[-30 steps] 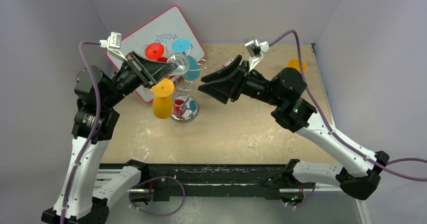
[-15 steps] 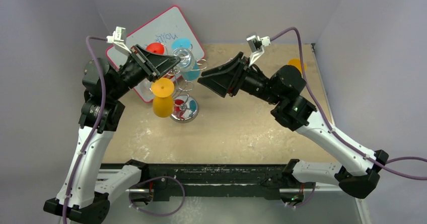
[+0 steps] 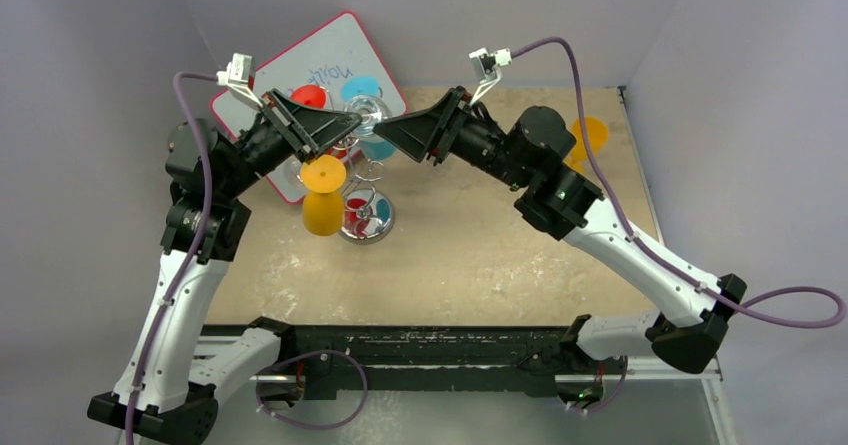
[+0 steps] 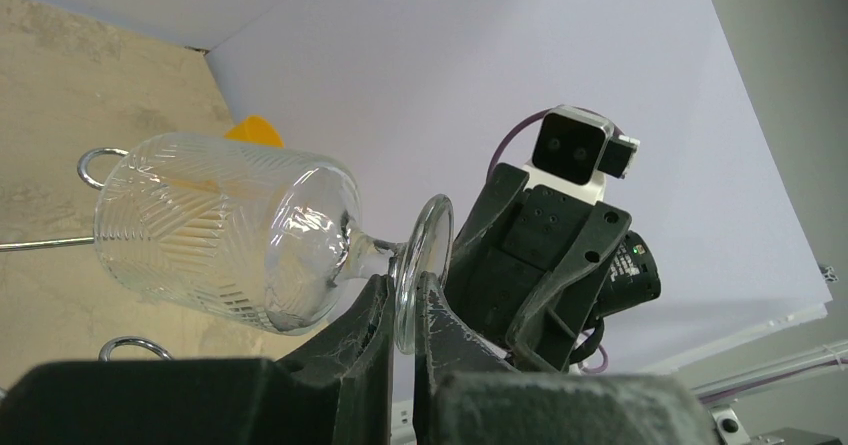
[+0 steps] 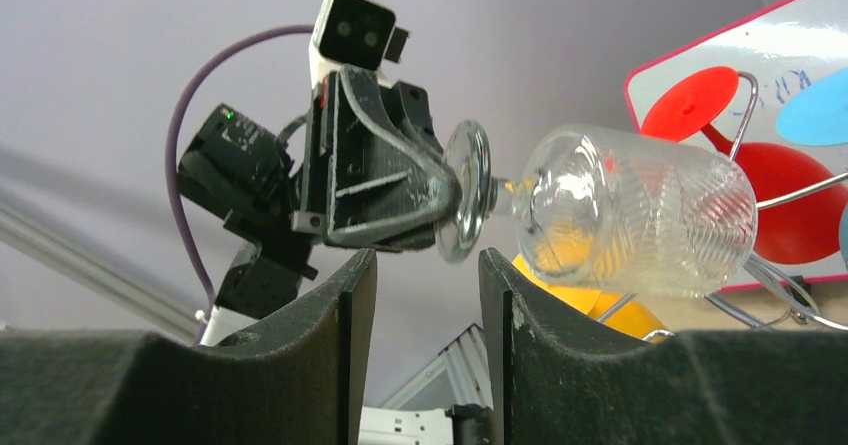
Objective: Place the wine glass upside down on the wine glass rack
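The left gripper [image 4: 402, 300] pinched the foot of the wine glass [image 4: 230, 230]. The glass hung upside down in the air above the rack [image 3: 368, 205], toward the table's [image 3: 500, 265] far left corner. The right gripper [image 5: 425, 265], jaws spread and empty, pointed at its stem, just short of it.

- The wine glass rack [image 3: 366, 215] stands on the surface [image 3: 480, 255], left of centre, in front of the whiteboard [image 3: 300, 60].
- The wine glass [image 3: 365, 117] is upside down above the rack, its foot in the left hand [image 4: 405, 305].
- The right hand [image 5: 425, 265] is just right of it.
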### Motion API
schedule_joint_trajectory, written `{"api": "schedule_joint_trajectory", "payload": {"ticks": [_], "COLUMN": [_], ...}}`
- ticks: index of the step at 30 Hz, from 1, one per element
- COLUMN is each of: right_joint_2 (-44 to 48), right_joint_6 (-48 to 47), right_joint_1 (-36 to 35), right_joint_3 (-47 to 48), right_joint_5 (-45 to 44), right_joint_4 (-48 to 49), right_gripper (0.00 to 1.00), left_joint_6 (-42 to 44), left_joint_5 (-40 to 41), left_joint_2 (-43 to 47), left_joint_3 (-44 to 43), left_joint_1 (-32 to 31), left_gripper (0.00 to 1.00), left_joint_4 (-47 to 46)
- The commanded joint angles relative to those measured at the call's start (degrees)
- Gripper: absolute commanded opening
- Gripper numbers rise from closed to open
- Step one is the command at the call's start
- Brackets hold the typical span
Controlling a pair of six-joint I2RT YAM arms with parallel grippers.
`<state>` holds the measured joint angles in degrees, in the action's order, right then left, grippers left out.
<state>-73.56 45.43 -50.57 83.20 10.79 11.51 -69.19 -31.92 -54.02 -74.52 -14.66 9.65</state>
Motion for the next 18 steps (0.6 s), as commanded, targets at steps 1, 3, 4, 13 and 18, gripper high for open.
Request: {"api": "schedule_joint_trajectory", "payload": {"ticks": [1, 3, 4, 13, 18], "right_joint_2": [-0.58, -0.81, -1.06, -3.72, -3.63], "right_joint_6": [1.27, 1.88, 1.94, 2.29, 2.19], "right_joint_1": [-0.12, -0.14, -0.15, -0.10, -0.15], "right_joint_3": [4.09, 4.13, 4.41, 6.62, 6.76], "right_joint_5": [-3.02, -3.21, -3.23, -1.65, -2.13], "right_joint_4": [2.04, 2.73, 2.69, 0.46, -0.16], "right_gripper": [0.44, 0.42, 0.41, 0.29, 0.00], "left_joint_6": [-2.30, -2.32, -2.49, -2.88, -2.42], "left_joint_5": [-2.10, -2.48, -2.71, -3.60, -3.37], "left_joint_2": [1.70, 1.89, 1.95, 2.40, 2.42], "left_joint_3": [0.34, 0.58, 0.70, 1.31, 1.48], "left_joint_1": [0.11, 0.07, 0.07, -0.02, -0.02], "left_gripper": [0.00, 0.00, 0.00, 0.00, 0.00], "left_joint_4": [-9.38, -9.32, -9.38, -10.15, -9.96]}}
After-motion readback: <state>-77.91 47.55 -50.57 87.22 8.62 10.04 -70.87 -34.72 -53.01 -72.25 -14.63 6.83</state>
